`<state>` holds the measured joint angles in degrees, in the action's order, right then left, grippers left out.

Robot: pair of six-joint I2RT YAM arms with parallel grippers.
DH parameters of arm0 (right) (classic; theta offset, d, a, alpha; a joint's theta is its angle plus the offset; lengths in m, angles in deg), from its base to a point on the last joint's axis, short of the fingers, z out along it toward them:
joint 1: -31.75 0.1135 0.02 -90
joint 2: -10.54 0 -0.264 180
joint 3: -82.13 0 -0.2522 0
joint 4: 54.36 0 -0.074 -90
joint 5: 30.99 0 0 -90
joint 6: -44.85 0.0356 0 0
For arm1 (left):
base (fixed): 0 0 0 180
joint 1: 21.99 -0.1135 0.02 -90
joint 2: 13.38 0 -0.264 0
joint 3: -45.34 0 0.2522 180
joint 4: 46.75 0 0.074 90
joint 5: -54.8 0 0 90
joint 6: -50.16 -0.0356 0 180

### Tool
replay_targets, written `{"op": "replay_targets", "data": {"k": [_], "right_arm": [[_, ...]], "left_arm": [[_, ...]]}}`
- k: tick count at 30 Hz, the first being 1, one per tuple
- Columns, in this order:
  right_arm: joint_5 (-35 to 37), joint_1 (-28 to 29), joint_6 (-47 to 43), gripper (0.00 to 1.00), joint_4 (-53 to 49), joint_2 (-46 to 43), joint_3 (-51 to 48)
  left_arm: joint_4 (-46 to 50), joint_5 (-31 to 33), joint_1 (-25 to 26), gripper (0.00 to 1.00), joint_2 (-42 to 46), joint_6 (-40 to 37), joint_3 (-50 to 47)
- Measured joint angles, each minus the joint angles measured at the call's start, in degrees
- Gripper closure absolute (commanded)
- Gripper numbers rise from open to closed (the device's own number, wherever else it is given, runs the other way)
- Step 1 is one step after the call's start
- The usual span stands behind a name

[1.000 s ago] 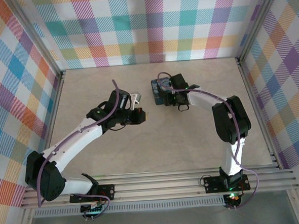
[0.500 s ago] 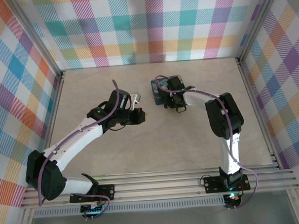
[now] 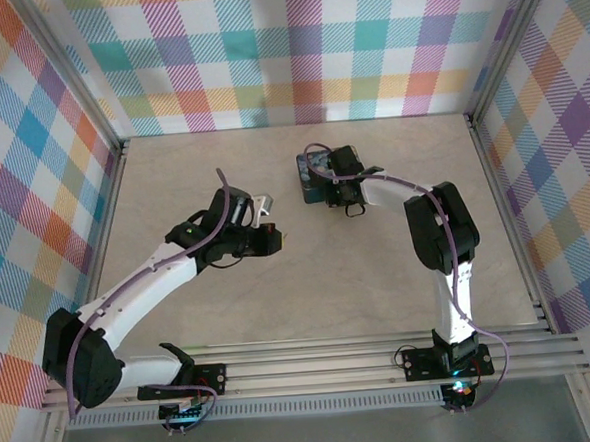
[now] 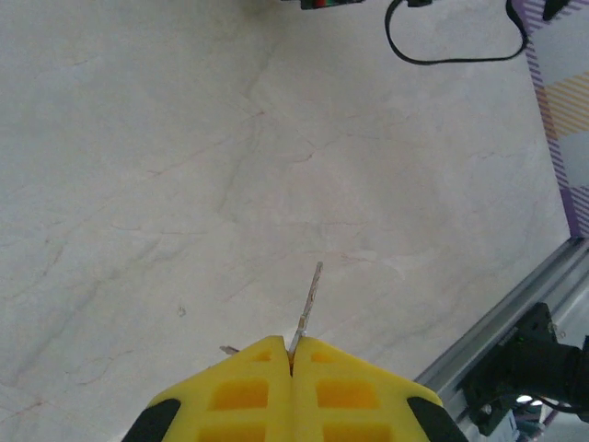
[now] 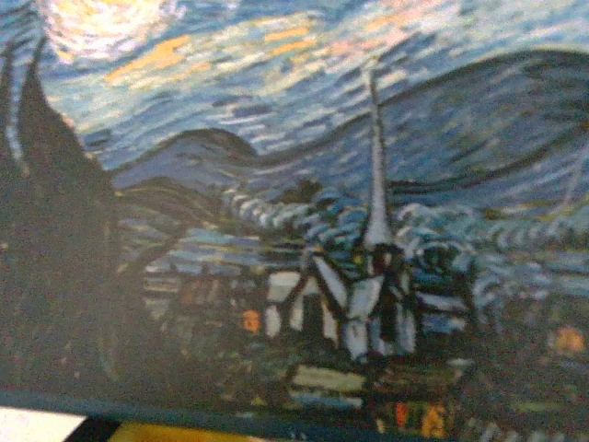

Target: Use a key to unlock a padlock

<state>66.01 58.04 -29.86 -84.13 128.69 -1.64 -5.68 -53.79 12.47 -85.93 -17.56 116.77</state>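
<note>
My left gripper (image 4: 292, 343) has its yellow fingers (image 4: 244, 387) pressed together on the key (image 4: 309, 299), whose thin metal blade sticks out forward above the bare tabletop. From above, that gripper (image 3: 273, 240) hangs over the middle of the table. My right gripper (image 3: 331, 187) sits right at the blue starry-night tin (image 3: 310, 170) at the back. The tin's painted lid (image 5: 304, 184) is very close in the right wrist view, where just a yellow sliver of a finger (image 5: 147, 431) shows at the bottom edge. The right jaws are parted a little. The padlock is hidden.
Plaid walls (image 3: 30, 147) enclose the beige table on three sides. Aluminium rails (image 3: 314, 365) run along the near edge, and one (image 4: 515, 313) shows beside the left gripper. A black cable (image 4: 442, 57) loops out from the right gripper far ahead of the key.
The left gripper with the key has drifted slightly toward the near side. The right arm has folded in, and its gripper has shifted a little further over the tin.
</note>
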Motion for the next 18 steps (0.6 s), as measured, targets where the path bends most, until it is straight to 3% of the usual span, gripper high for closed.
{"op": "replay_targets", "data": {"k": [18], "right_arm": [[-7.7,0.0,-1.2,1.0,-0.6,-6.3,-8.0]], "left_arm": [[-4.6,-4.5,-0.1,1.0,0.6,0.3,-3.7]]}}
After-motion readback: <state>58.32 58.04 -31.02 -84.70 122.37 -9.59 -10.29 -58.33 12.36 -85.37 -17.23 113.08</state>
